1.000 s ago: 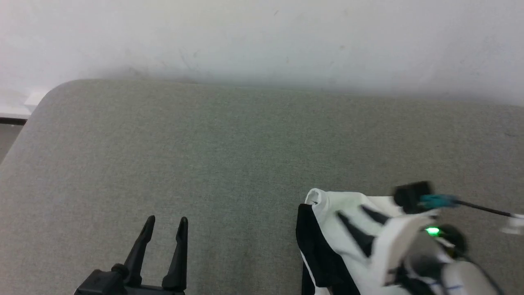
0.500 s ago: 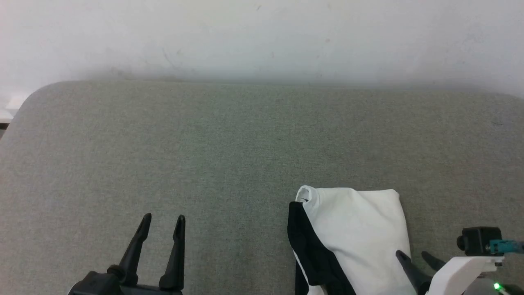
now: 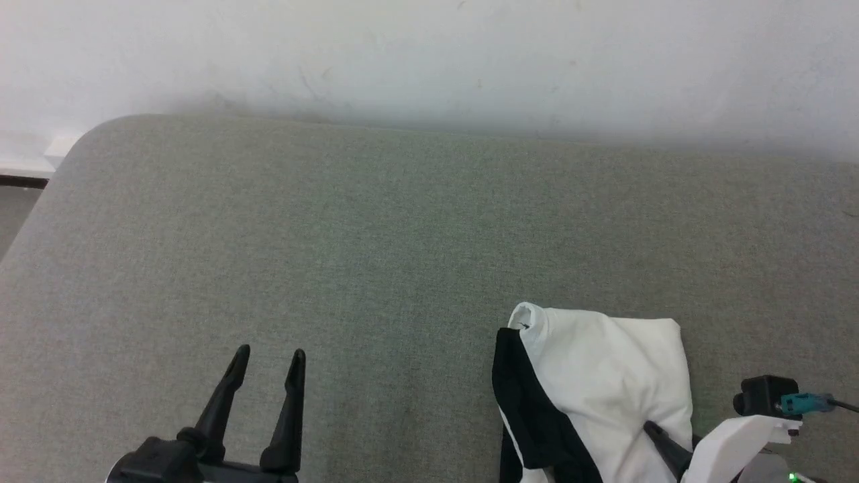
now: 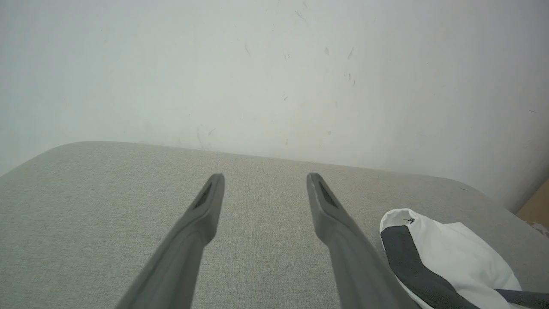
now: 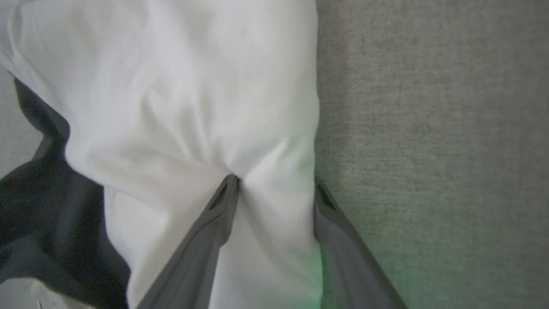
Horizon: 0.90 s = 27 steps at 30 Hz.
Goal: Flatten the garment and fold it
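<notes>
Left gripper [image 3: 270, 352]: two long dark fingers over the near left part of the pad, spread wide. Nothing is between them, and they touch nothing.
Right gripper [image 5: 275, 180]: at the near right edge, tips down on the shirt, jaws well apart. A soft ridge of white cloth lies between the fingers. The left fingertip [image 5: 223, 197] presses into the cloth, which puckers around it. The other fingertip sits at the shirt's right hem, against the bare pad. The grip is not clamped.
Garment [image 3: 604, 376]: a thin white shirt with a black sleeve [image 3: 530, 416], folded into a compact, roughly rectangular packet on the near right part of the pad. The black band runs down its left side.
Pad [image 3: 335, 235]: a broad grey woven-fabric cushion with a rounded far left corner.
Wall [image 3: 429, 54]: plain white and lightly scuffed, meeting the pad's far edge.
</notes>
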Motion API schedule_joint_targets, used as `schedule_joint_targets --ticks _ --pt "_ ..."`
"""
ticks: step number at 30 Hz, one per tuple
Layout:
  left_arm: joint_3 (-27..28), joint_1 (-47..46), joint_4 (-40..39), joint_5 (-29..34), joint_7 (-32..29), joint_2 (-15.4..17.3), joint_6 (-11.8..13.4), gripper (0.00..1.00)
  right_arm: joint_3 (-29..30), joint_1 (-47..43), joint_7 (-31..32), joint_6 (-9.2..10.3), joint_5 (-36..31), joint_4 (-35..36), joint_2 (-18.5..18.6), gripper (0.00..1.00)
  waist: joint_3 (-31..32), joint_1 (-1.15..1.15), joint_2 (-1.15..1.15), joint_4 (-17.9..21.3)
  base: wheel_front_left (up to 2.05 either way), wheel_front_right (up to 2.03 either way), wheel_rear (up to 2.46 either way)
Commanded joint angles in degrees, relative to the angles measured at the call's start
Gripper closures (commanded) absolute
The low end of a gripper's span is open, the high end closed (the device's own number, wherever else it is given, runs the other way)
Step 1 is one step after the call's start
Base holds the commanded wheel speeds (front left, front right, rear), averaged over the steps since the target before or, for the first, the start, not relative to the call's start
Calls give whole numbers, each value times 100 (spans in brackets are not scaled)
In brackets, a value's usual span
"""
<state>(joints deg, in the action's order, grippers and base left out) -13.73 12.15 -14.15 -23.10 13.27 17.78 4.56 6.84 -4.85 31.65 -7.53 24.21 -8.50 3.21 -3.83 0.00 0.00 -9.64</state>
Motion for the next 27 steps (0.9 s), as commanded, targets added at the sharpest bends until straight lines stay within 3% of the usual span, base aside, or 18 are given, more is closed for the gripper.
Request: schedule_joint_targets --ticks 1,6,12,18,27 --pt "-24 -91 -37 57 -21 27 -22 0 -5 73 -31 4 -4 -216 -24 100 33 0 0 17 0 0 0" --pt "-39 -80 -66 53 -45 37 -4 0 -27 193 -216 4 -68 -437 -30 100 102 0 0 81 0 0 0" --pt "-1 -66 -215 84 -44 97 40 0 -174 475 -283 4 -150 -35 109 100 70 0 0 349 0 0 0" --pt "-43 -264 -388 156 -75 136 25 0 -331 1101 71 4 -258 357 622 100 -199 0 0 756 0 0 0" --pt "10 -867 -552 249 -210 341 -92 0 -288 2105 641 4 -551 412 1564 100 -889 0 0 1264 0 0 0"
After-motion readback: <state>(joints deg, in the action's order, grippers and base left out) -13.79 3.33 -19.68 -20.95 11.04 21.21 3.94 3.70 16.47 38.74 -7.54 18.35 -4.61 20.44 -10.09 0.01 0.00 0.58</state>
